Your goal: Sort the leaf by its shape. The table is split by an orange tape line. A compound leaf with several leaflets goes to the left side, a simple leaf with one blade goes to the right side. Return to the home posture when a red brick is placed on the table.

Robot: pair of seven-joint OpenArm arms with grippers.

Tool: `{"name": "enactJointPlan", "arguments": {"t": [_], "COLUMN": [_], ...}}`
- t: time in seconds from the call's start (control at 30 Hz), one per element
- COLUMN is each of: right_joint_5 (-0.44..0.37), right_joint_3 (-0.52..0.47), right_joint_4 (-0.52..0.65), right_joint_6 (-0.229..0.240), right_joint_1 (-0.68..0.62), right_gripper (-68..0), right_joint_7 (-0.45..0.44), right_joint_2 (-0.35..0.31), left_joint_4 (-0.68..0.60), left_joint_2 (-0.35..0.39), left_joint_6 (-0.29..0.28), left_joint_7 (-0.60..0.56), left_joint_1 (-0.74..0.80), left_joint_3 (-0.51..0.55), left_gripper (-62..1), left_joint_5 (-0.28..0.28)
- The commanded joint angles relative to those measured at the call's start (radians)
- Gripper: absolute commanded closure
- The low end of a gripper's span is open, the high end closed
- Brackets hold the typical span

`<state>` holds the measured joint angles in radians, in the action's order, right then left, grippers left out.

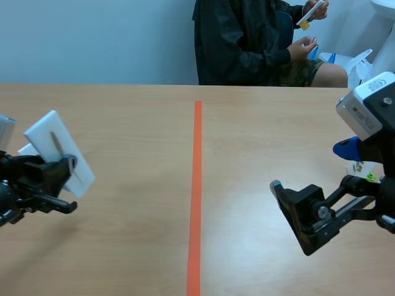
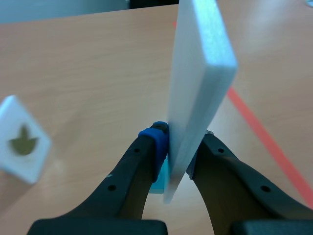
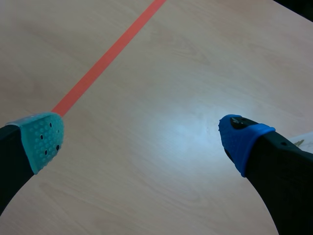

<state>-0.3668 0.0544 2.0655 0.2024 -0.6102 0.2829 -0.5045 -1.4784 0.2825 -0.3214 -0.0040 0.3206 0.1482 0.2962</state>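
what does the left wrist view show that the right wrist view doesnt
Only the left wrist view: the left end effector shut on a white card held edge-on, and a second white card bearing a leaf picture beside it. Only the right wrist view: the right end effector, open, nothing between its fingers. Both: the wooden table and the orange tape line.

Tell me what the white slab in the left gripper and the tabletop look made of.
The white slab in the left gripper: likely foam board or foamed plastic, matte. Its thick edge looks finely grainy, with no gloss. The table: a light wood-grain surface, probably laminate or veneer, though solid wood can't be ruled out. It is smooth, with a soft sheen in the right wrist view.
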Motion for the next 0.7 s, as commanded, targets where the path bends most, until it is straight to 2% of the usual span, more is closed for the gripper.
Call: {"name": "enactJointPlan", "arguments": {"t": [0.0,0.17,0.3,0.47,0.6,0.67], "right_joint_5": [-0.003,-0.003,-0.003,-0.003,-0.003,-0.003], "right_joint_3": [-0.010,-0.010,-0.010,-0.010,-0.010,-0.010], "right_joint_4": [0.003,0.003,0.003,0.003,0.003,0.003], "right_joint_6": [-0.003,-0.003,-0.003,-0.003,-0.003,-0.003], "right_joint_1": [0.012,0.012,0.012,0.012,0.012,0.012], "right_gripper": [-67.9,-67.9,-67.9,-67.9,-67.9,-67.9], "right_joint_7": [-0.012,-0.012,-0.012,-0.012,-0.012,-0.012], "right_joint_2": [0.001,0.001,0.001,0.001,0.001,0.001], "left_joint_4": [-0.005,0.052,0.151,0.265,0.348,0.385], "left_joint_2": [-0.002,-0.003,-0.002,-0.002,-0.002,-0.001], "left_joint_6": [-0.001,0.074,0.101,0.108,0.153,0.158], "left_joint_7": [-0.021,-0.025,-0.034,-0.050,-0.057,-0.059], "left_joint_1": [-0.034,-0.065,-0.118,-0.188,-0.238,-0.256], "left_joint_3": [0.002,0.011,0.011,0.011,0.011,0.011], "left_gripper": [-4.1,-4.1,-4.1,-4.1,-4.2,-4.2], "left_joint_5": [0.008,0.008,0.008,0.008,0.008,0.029]}}
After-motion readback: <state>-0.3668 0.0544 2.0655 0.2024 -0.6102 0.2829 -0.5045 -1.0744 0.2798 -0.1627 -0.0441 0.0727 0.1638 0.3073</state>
